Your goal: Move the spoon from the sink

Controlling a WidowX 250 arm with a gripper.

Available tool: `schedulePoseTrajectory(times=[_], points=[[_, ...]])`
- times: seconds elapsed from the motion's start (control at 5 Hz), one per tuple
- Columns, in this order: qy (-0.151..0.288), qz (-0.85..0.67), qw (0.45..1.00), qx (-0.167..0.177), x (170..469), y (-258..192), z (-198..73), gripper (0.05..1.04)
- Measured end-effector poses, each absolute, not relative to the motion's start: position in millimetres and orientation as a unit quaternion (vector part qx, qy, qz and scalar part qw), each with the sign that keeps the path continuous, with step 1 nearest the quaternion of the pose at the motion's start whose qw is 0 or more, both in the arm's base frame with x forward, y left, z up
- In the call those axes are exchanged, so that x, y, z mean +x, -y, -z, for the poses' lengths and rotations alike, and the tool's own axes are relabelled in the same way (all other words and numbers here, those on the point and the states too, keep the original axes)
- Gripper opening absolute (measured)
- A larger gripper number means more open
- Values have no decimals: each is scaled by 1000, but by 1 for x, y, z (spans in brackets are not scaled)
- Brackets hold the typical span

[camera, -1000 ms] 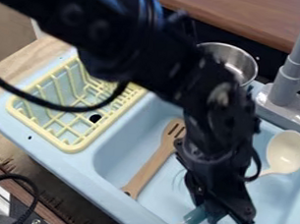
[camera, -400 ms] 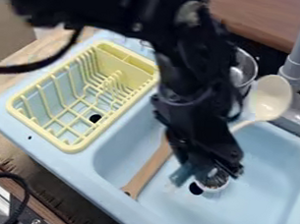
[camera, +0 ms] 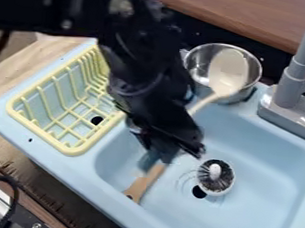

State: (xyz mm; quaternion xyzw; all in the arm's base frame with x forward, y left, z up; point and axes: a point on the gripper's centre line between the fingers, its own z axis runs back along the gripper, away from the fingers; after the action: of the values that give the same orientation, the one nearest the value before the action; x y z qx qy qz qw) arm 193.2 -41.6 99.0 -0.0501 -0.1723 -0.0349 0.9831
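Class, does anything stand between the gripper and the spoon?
Nothing visible does: the gripper holds the spoon by its handle. In this view, the spoon's bowl end overlaps the metal pot.

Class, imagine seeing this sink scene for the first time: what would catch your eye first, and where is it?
The black robot arm dominates, slanting in from the upper left, its gripper over the light-blue sink. Next comes the cream spoon it holds, bowl against the metal pot. The yellow dish rack stands out at left.
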Motion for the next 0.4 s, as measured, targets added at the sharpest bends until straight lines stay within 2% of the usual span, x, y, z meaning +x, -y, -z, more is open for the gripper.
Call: schedulePoseTrajectory(times=[0.2, 0.4], points=[[185, -4, 982, -29, 200, 19, -99, 231], [178, -41, 983, -7, 206, -4, -92, 231]])
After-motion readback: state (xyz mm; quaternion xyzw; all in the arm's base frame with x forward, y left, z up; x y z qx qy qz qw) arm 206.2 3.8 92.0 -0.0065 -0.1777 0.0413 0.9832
